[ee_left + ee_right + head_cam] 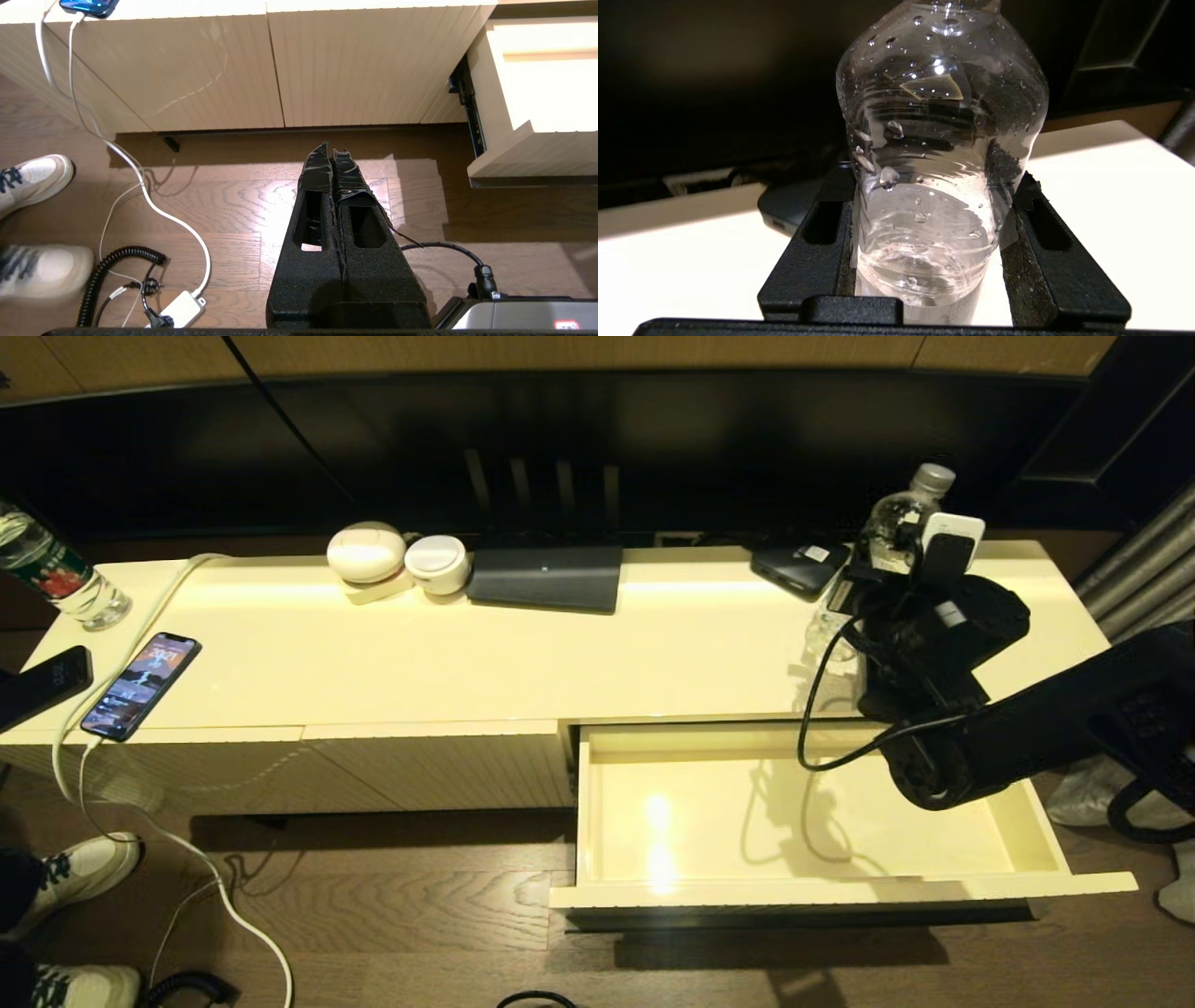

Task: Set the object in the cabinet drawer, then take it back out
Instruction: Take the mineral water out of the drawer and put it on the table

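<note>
The clear bottle [894,523] with a pale cap is held upright just above the right end of the cabinet top, with a little water in its base [938,116]. My right gripper [868,602] [931,200] is shut on its lower body, one black finger pressed against each side. Just in front of and below it, the cream drawer [1018,812] is pulled fully out, and its glossy inside holds nothing. One corner of the drawer [495,154] shows in the left wrist view. My left gripper [332,151] hangs shut and empty over the wooden floor, in front of the ribbed panels.
On the cabinet top are a labelled bottle [56,574], a phone [140,686] on a white cable, two white round cases [366,551], a dark flat box [546,577] and a dark device [798,567]. A person's shoes [75,868] and cables lie on the floor.
</note>
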